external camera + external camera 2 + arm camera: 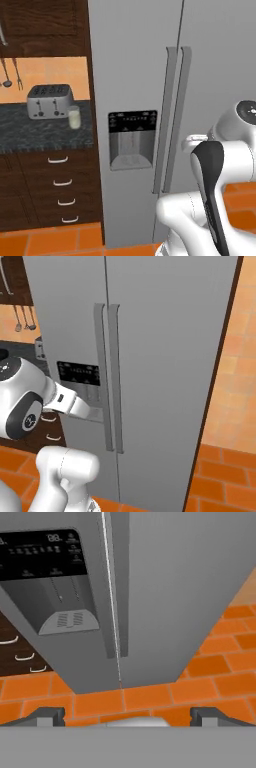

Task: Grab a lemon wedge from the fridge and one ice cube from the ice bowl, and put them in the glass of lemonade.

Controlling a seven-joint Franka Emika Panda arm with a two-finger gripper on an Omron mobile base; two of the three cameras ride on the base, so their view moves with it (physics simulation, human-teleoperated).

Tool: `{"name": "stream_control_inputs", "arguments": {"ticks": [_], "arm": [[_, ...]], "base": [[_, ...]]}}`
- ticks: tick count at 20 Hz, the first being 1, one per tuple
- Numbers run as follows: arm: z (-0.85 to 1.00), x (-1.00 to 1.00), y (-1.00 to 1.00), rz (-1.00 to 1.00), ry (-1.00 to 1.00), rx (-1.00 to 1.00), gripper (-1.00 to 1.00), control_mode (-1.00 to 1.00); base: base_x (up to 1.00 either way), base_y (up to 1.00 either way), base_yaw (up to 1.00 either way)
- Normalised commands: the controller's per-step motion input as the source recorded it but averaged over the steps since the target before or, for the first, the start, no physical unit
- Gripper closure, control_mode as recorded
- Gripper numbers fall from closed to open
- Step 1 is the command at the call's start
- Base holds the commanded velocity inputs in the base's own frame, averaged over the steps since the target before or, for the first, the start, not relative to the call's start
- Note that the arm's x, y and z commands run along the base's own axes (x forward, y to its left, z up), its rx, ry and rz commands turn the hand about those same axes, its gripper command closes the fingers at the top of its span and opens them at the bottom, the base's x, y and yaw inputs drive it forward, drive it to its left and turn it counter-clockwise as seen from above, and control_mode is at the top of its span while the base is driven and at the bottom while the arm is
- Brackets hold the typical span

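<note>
The tall grey fridge [215,75] [165,356] [175,587] stands right ahead with both doors shut, so the lemon wedge is hidden. Its two long bar handles [172,120] [107,376] run down the middle, and the black dispenser panel [132,139] [79,376] [45,567] is on the left door. My gripper [127,717] is open and holds nothing; it points at the lower part of the doors, a short way off. My hand [67,400] reaches toward the dispenser side. The glass of lemonade [74,118] stands on the counter left of the fridge. The ice bowl is out of view.
A silver toaster [49,100] sits just behind the glass on the dark speckled counter [30,132]. Brown drawers [62,182] with white handles lie below. Utensils [12,75] hang on the wall. The floor [200,672] is orange tile, and an orange wall [240,356] flanks the fridge's right.
</note>
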Motion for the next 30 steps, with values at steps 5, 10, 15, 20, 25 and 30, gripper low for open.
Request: {"name": "stream_control_inputs", "arguments": {"ticks": [5, 10, 15, 20, 25, 30], "arm": [[0.0, 0.0, 0.0, 0.0, 0.0, 0.0, -1.0, 1.0], [0.0, 0.0, 0.0, 0.0, 0.0, 0.0, -1.0, 1.0], [0.0, 0.0, 0.0, 0.0, 0.0, 0.0, -1.0, 1.0], [0.0, 0.0, 0.0, 0.0, 0.0, 0.0, -1.0, 1.0], [0.0, 0.0, 0.0, 0.0, 0.0, 0.0, -1.0, 1.0], [0.0, 0.0, 0.0, 0.0, 0.0, 0.0, -1.0, 1.0]], "base": [[-0.36, 0.16, 0.01], [-0.55, 0.01, 0.0], [-0.17, 0.0, 0.0], [0.0, -0.05, 0.0], [-0.06, 0.0, 0.0], [-0.04, -0.08, 0.0]]}}
